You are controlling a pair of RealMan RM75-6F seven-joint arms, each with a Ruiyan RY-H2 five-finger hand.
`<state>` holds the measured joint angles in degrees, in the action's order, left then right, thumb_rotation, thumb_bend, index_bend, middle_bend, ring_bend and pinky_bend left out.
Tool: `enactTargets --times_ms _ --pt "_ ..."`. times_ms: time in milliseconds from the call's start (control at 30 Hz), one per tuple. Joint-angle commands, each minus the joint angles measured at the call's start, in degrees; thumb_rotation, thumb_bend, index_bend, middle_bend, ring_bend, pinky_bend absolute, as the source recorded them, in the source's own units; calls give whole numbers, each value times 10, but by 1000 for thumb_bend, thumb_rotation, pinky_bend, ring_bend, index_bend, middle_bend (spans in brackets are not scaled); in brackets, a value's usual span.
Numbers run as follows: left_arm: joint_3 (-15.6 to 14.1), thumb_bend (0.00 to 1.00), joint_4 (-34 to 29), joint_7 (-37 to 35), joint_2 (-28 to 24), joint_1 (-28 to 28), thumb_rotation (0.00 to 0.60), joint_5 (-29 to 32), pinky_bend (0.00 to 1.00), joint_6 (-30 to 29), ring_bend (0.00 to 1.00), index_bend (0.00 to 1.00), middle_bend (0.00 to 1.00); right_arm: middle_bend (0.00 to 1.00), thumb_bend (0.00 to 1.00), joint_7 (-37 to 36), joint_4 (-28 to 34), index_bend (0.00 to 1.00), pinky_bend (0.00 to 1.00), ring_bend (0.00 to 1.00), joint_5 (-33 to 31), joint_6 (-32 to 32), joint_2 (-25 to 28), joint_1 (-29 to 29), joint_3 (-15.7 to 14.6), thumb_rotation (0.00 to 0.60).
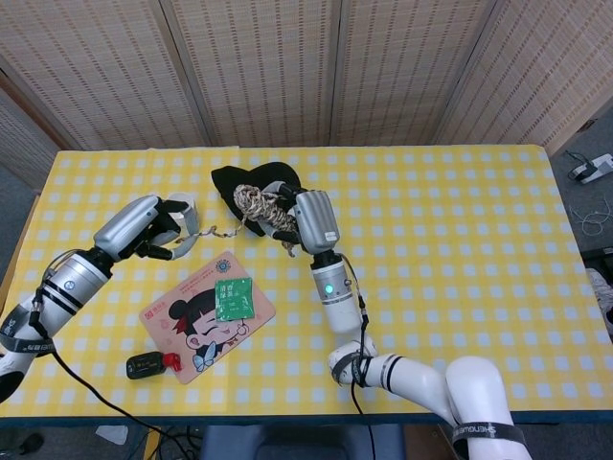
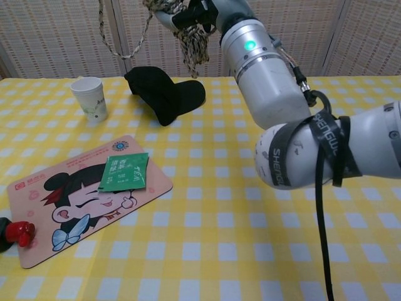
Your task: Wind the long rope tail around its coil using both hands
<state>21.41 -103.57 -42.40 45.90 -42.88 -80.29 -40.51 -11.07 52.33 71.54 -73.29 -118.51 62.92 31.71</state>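
The tan braided rope coil [image 1: 259,205] is held up above the table by my right hand [image 1: 305,218], which grips it from the right. In the chest view the coil [image 2: 190,39] hangs at the top edge with loose strands dangling below my right hand [image 2: 199,12]. The long tail [image 1: 218,230] sags from the coil leftward to my left hand [image 1: 158,228], which holds its end in front of the cup. The chest view shows the tail [image 2: 105,34] as a drooping loop at upper left, while the left hand is out of that frame.
A black cap [image 1: 251,179] lies under the coil. A white paper cup [image 2: 89,96] stands at back left. Nearer lies a cartoon mat [image 2: 75,200] with a green packet [image 2: 124,172] on it. A small red and black device [image 1: 151,363] sits at the mat's near corner.
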Motion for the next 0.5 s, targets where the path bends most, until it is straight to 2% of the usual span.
enactTargets --times_ms 33,233,500 --pt "-5 446 -6 -22 -8 -12 600 -27 1000 9 1000 734 1000 700 1000 5 -2 869 764 619 -2 4 -3 5 1 600" --pt "-8 446 -17 -55 -15 -37 600 -65 1000 10 1000 733 1000 700 1000 23 -4 869 764 619 1 17 -8 20 -5 600" --pt "7 446 -27 -100 -16 -73 600 -47 1000 19 1000 733 1000 700 984 37 3 868 764 619 10 35 -10 28 -23 600"
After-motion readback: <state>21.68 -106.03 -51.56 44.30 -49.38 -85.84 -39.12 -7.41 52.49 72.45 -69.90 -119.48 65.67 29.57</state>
